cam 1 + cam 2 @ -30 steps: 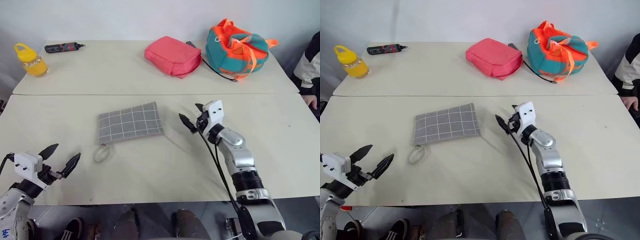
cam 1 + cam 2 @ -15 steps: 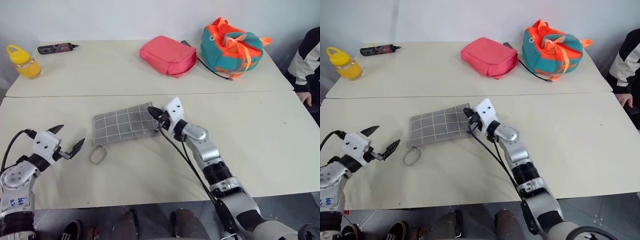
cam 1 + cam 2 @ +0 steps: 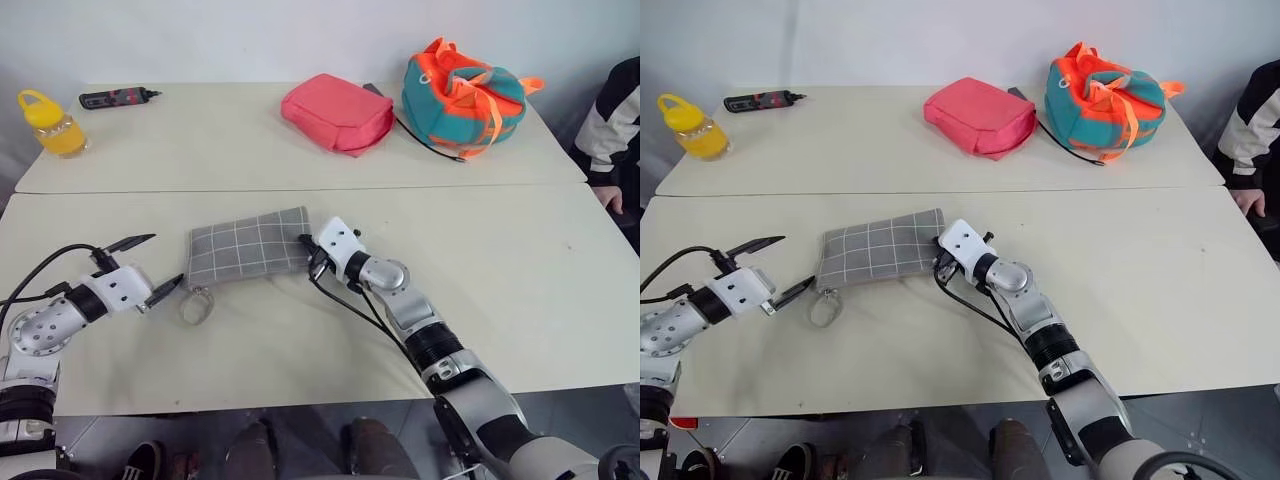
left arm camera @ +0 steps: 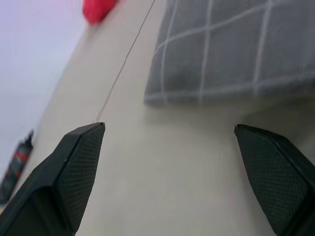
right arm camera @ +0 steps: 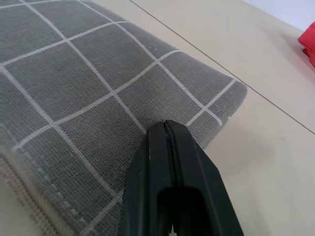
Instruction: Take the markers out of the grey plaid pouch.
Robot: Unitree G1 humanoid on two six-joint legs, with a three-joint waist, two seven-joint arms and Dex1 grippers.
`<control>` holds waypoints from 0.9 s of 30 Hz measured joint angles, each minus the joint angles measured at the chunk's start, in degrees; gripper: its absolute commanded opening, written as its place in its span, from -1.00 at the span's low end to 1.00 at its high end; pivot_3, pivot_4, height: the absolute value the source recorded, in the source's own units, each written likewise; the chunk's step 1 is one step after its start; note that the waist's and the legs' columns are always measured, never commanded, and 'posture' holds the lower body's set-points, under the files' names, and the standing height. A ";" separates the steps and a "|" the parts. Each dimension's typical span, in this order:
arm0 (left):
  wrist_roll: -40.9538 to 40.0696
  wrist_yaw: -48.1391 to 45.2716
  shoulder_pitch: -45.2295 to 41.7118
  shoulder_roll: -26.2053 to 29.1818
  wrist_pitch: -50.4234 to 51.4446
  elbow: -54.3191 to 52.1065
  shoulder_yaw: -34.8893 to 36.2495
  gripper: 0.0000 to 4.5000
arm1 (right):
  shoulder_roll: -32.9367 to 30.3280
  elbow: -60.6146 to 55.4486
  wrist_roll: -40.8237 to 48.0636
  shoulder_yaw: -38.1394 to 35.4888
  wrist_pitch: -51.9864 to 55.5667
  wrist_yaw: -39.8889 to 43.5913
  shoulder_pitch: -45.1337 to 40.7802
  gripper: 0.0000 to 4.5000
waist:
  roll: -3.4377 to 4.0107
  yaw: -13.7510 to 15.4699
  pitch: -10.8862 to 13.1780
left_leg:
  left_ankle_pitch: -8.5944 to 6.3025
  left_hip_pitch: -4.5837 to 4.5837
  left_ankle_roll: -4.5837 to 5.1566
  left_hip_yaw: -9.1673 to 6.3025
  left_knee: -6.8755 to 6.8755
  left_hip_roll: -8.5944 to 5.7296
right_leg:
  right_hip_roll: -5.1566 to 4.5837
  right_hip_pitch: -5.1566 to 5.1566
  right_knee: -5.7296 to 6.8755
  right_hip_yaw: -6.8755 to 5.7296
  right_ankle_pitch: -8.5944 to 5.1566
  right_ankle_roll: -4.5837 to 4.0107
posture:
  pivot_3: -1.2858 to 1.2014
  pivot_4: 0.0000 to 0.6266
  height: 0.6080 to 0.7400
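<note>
Head views. We see the grey plaid pouch lying flat on the near table, its ring pull at the end toward the robot's left. The right gripper rests at the pouch's right edge, fingers together; whether fabric is pinched between them we cannot tell from here. The left gripper hovers just left of the ring pull, its two fingers spread wide apart and holding nothing. On the far table we note a pink pouch, a teal-and-orange bag, a yellow bottle and a black-and-red tool. A person's sleeve shows at the right edge. The markers are hidden from us.

Left wrist view. We see both fingertips standing far apart over bare tabletop, with one end of the plaid pouch ahead of them.

Right wrist view. We see the two black fingers pressed together along their whole length, lying over the pouch's gridded cloth near a corner.
</note>
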 measured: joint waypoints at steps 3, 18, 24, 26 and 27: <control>2.08 1.22 -2.92 -0.21 -2.09 1.61 -2.79 1.00 | -0.07 -0.24 0.02 -0.08 0.26 0.24 0.10 -0.99 | 0.00 0.01 0.00 | 0.00 0.00 0.00 0.03 0.01 0.00 | 0.00 -0.03 0.08 0.02 0.00 0.00 | 0.03 -0.52 1.00; -3.25 -5.32 -5.93 -1.79 -5.82 5.14 -9.65 -0.31 | -0.23 -1.51 0.23 -0.48 1.56 0.55 0.53 -1.00 | 0.00 -0.14 0.00 | 0.00 0.04 0.00 0.14 0.04 0.06 | 0.06 -0.13 0.20 0.13 0.00 0.00 | 0.03 -0.52 1.00; -8.69 -8.30 -4.42 -2.09 -3.25 2.08 -8.79 -0.99 | -0.50 -1.51 0.18 -0.73 1.44 0.59 0.53 -1.00 | 0.00 -0.18 0.00 | 0.00 0.05 0.00 0.21 0.04 0.06 | 0.06 -0.15 0.23 0.21 0.00 0.00 | 0.03 -0.52 1.00; -10.11 -9.06 -3.81 -2.44 -1.64 0.98 -8.57 -1.00 | -0.94 -2.08 1.36 -1.55 1.97 1.43 0.74 -0.83 | 0.00 -0.17 0.00 | 0.00 0.05 0.00 0.23 0.04 0.07 | 0.07 -0.18 0.24 0.24 0.00 0.00 | 0.03 -0.52 1.00; -10.55 -9.15 -3.35 -2.68 -0.60 -0.06 -8.33 -1.00 | -1.09 -2.94 2.56 -2.25 2.78 2.29 1.03 -0.73 | 0.00 -0.17 0.00 | 0.00 0.05 0.00 0.23 0.04 0.07 | 0.07 -0.18 0.24 0.25 0.00 0.00 | 0.03 -0.52 1.00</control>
